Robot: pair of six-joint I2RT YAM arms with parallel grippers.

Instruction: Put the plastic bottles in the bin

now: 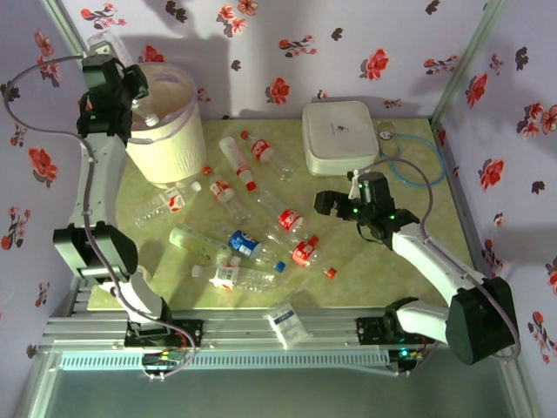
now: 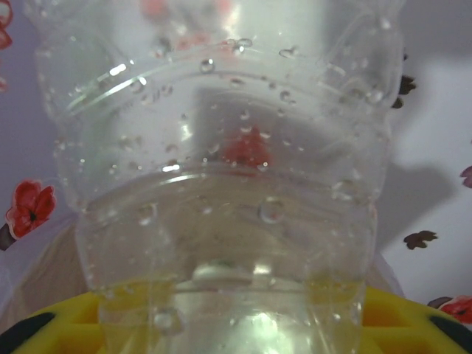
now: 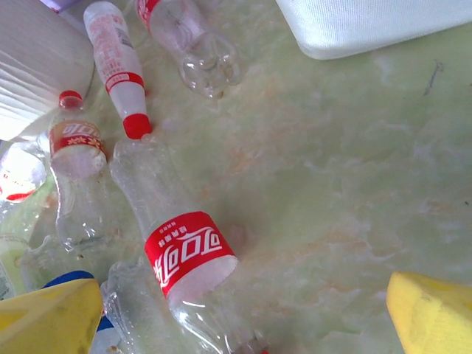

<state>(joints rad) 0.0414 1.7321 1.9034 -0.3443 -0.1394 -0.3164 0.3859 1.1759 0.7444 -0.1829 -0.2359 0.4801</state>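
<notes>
Bottle (image 3: 190, 254), clear plastic, red label in white Chinese script, lies pointing toward the cream-white cylindrical bin (image 1: 174, 148). Left gripper (image 2: 236, 328) clamps another clear bottle (image 2: 221, 184) — right gripper (image 3: 242, 316) gapes empty.

Left arm: rises from base at near-left corner of table (image 1: 365, 279), forearm lifted toward far-left corner. Left gripper (image 1: 137, 100): clamped on plastic bottle (image 2: 221, 184), yellow pads (image 2: 66, 321) at its sides. Right arm: elbow near right edge, forearm reaching toward table centre. Right gripper (image 1: 322, 205): jaws spread wide.
</notes>
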